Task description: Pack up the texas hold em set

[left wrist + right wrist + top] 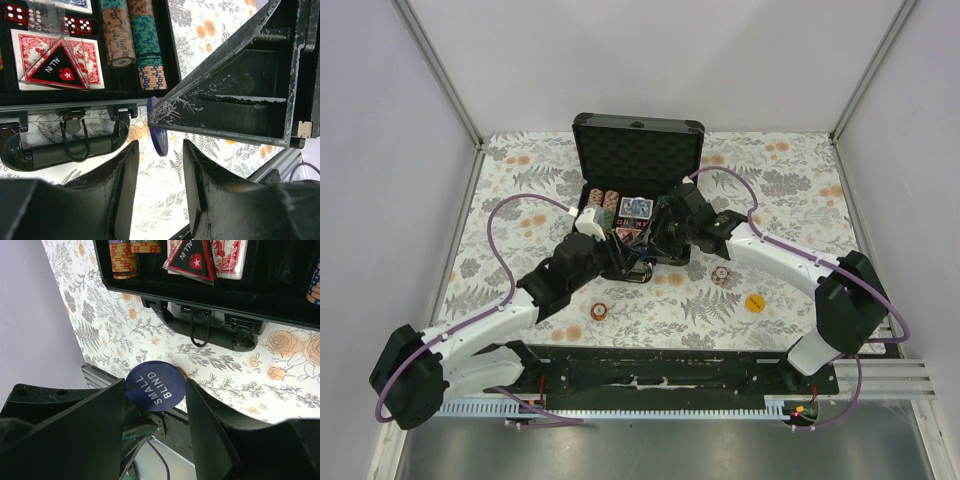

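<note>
The black case (pixel 638 150) stands open at the table's back, lid up. It holds striped chip stacks (pixel 117 35), a red card deck (pixel 30 50) under a triangular ALL IN button (pixel 57 65), and red dice (pixel 75 24). My right gripper (pixel 155 387) is shut on a round blue SMALL BLIND button (pixel 156 385), held above the table just in front of the case handle (pixel 200 332). My left gripper (pixel 160 150) is open and empty, its tips just short of that button (pixel 159 140), seen edge-on. In the top view both grippers (pixel 625 262) (pixel 660 240) meet at the case front.
Loose on the floral cloth are a striped chip (pixel 599 312) front left, a small chip stack (pixel 720 274) to the right, and a yellow round button (pixel 755 302). White walls enclose the table.
</note>
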`<state>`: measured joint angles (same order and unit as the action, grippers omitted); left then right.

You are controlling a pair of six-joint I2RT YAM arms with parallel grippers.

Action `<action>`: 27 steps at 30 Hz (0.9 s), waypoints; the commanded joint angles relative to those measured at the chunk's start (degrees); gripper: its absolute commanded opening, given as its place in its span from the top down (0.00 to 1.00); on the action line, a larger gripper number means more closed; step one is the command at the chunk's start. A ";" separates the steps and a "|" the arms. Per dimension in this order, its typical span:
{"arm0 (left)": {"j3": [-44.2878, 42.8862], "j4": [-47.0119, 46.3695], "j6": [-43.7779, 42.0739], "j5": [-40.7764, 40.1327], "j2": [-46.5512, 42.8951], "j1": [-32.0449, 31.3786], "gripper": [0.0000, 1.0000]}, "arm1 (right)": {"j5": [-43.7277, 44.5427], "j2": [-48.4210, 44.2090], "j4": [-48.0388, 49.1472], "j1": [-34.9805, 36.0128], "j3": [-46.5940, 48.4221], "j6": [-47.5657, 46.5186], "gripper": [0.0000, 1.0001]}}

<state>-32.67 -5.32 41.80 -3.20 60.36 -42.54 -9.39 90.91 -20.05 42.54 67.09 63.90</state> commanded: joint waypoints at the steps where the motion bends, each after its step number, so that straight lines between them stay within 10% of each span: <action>1: -2.40 -2.24 1.79 -3.21 0.29 -0.43 0.55 | -1.60 -1.35 2.48 0.26 -0.29 1.23 0.47; 17: -3.63 -1.27 1.27 -4.18 1.43 -0.35 0.83 | -1.60 0.14 2.65 0.70 0.41 0.35 0.47; 23: -3.99 1.98 0.91 -7.60 0.38 -0.35 0.30 | 1.47 3.47 1.51 0.70 2.95 -2.72 0.47; 27: -3.72 4.61 1.09 -12.69 -1.12 -0.35 0.23 | 4.46 7.08 0.72 0.70 5.85 -5.53 0.47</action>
<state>-34.20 -1.63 42.52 -9.19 61.30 -42.61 -8.60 95.04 -18.94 42.81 68.88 62.06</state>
